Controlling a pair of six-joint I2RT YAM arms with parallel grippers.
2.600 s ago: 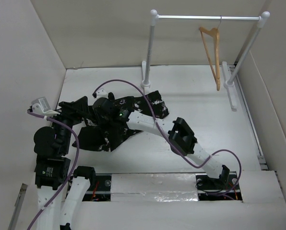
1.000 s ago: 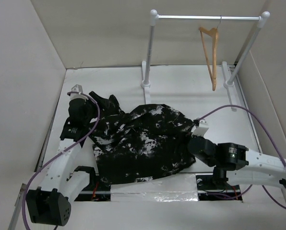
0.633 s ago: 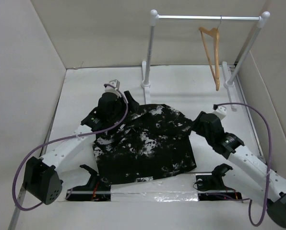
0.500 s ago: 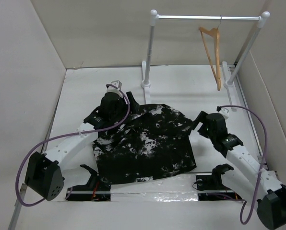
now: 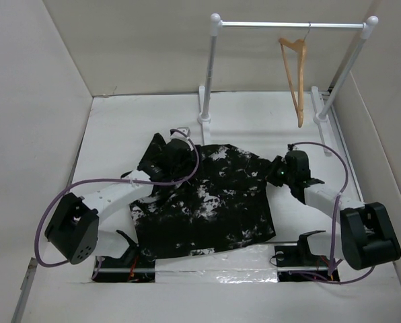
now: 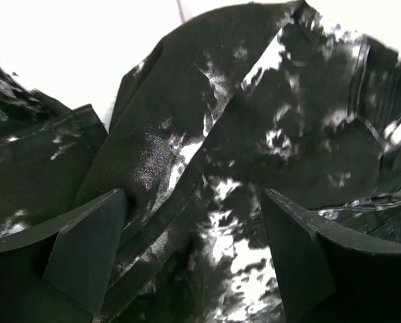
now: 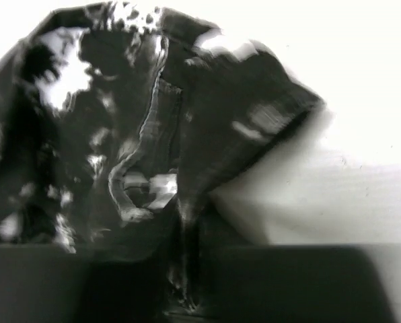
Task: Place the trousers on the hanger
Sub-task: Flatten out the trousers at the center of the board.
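Trousers (image 5: 207,202) lie spread on the worktop (image 5: 254,114); left hand (image 6: 194,249) above them, fingers apart, right hand (image 5: 274,176) clamped on their right edge.

The table (image 5: 254,114) is white and flat, and white walls (image 5: 140,47) close it on three sides. A rack (image 5: 288,25) stands on it at the far side, right of the middle. Its two white feet rest on the surface, each foot carries one post, and a silver bar joins the posts on top. The trousers (image 5: 207,202) lie spread on the table in front of the rack, mostly below its left post. They are black with white splashes, rather flat, with bunched folds at the end nearer the rack. Farthest from the rack, a shiny silver strip (image 5: 214,272) runs along the near edge.
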